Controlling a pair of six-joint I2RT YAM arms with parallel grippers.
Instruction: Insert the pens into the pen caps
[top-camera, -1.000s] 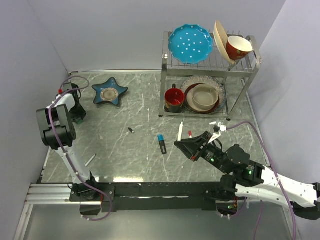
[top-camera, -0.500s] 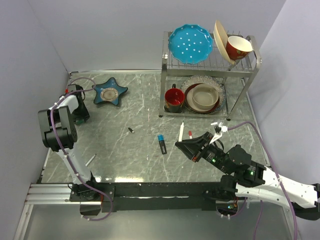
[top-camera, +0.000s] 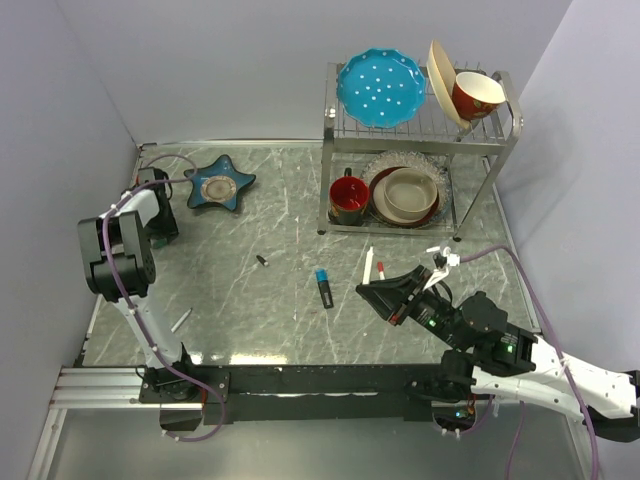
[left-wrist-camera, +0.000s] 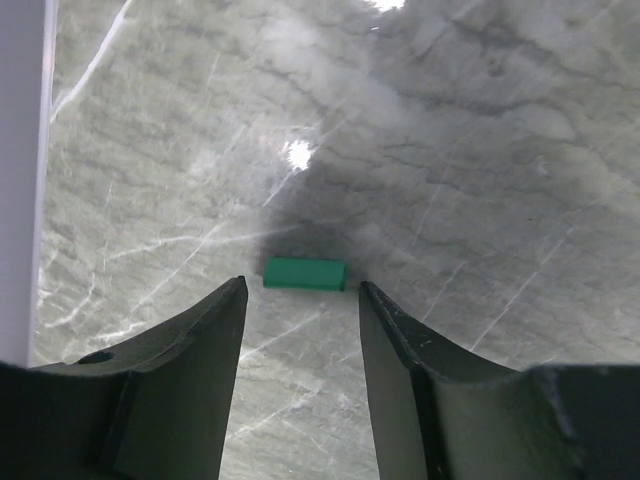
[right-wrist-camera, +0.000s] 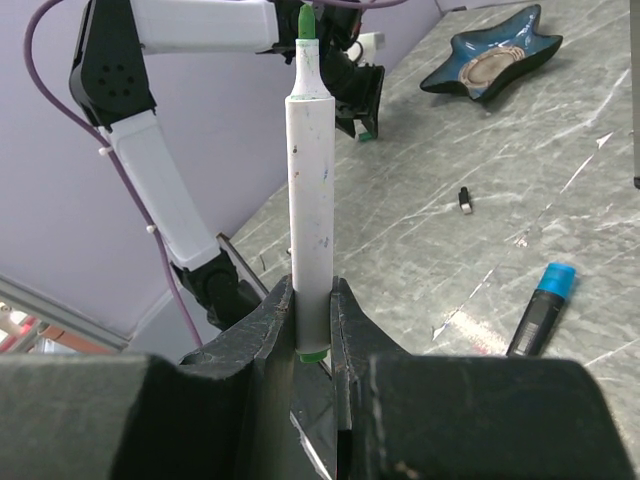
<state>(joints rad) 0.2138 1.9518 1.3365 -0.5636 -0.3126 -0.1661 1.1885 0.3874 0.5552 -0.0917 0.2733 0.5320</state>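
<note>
A grey marbled worktop (top-camera: 250, 310) is carrying a blue star-shaped dish (top-camera: 219, 182) near its far left corner. At far right a metal rack (top-camera: 328, 150) is standing. Its top shelf is holding a blue dotted plate (top-camera: 379, 87), a cream plate (top-camera: 441, 68) and a red bowl (top-camera: 478, 95) — all tilted. Below, a red mug (top-camera: 348, 197) is sitting beside a beige bowl (top-camera: 411, 192) stacked on plates.

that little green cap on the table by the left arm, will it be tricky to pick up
Probably light and stiff: the green cap is a short, hard-looking piece. It lies on its side on the smooth, glossy table, so a nudge may slide or roll it. It is tiny, so an off-centre squeeze might flick it away.
</note>
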